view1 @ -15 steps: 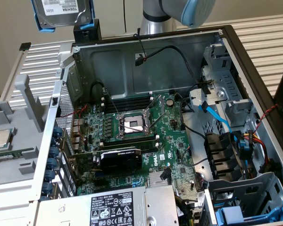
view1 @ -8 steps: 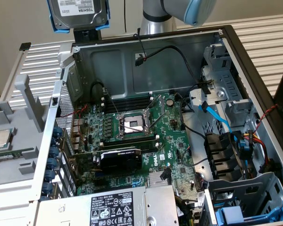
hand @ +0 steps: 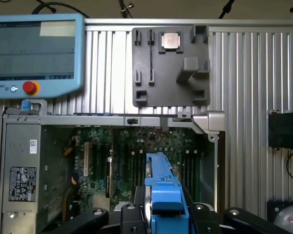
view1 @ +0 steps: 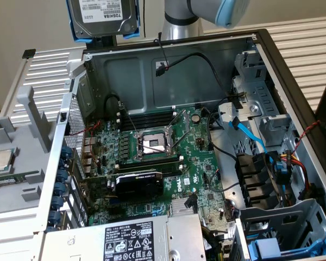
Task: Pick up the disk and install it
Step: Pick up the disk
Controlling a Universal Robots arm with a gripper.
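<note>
You have the disk [view1: 102,17] off the tabletop [view1: 296,46] and in the air: in the exterior view it hangs, white label showing, over the far wall of the open computer case [view1: 168,60], toward the exterior view's left. The end effector [hand: 166,218] is clenched on the disk; in the wrist view its black fingers [hand: 130,214] sit on either side of the blue carrier frame [hand: 163,192], which you see edge-on above the case interior. Below it lies the motherboard [view1: 201,163], with the bare processor socket [view1: 152,142] near its middle and a black expansion card [view1: 138,182] just beside that. The power supply [view1: 87,242] with its black-and-white label fills the near corner of the case. Outside the case, on the exterior view's left, a grey tray [view1: 27,117] carries the small silver CPU chip [view1: 1,159]. A blue teach pendant [hand: 34,48] lies on the tabletop beyond the case in the wrist view.
</note>
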